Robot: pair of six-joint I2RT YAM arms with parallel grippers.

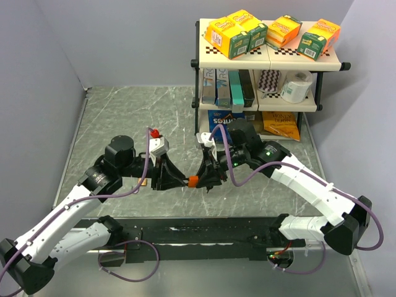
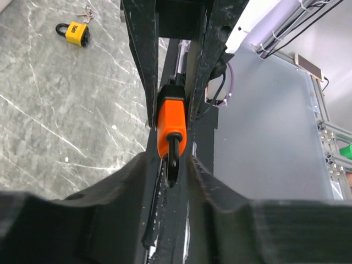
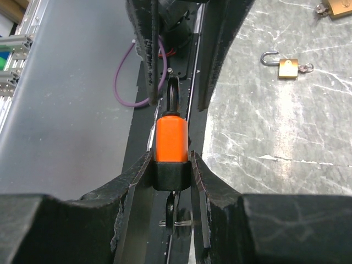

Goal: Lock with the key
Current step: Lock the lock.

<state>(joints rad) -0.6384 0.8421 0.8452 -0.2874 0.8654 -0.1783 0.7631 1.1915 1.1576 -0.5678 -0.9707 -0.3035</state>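
Padlock point(image 3: 171, 135) sits clamped in the right end effector point(image 3: 171, 160). The left end effector point(image 2: 169, 159) straddles its shackle point(image 3: 173, 93), grip unclear. Next, likely close the left on the shackle and let go with the right.

robot lab test cell: grey partition walls point(image 1: 124, 37), marble-look table point(image 1: 124, 117), aluminium framing point(image 2: 329, 137), staged shelf point(image 1: 266, 59) of grocery boxes point(image 1: 238, 34)

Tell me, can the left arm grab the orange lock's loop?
Probably yes. The open left gripper has the loop between its fingers, and the right gripper holds the orange lock by its body, leaving the loop bare.
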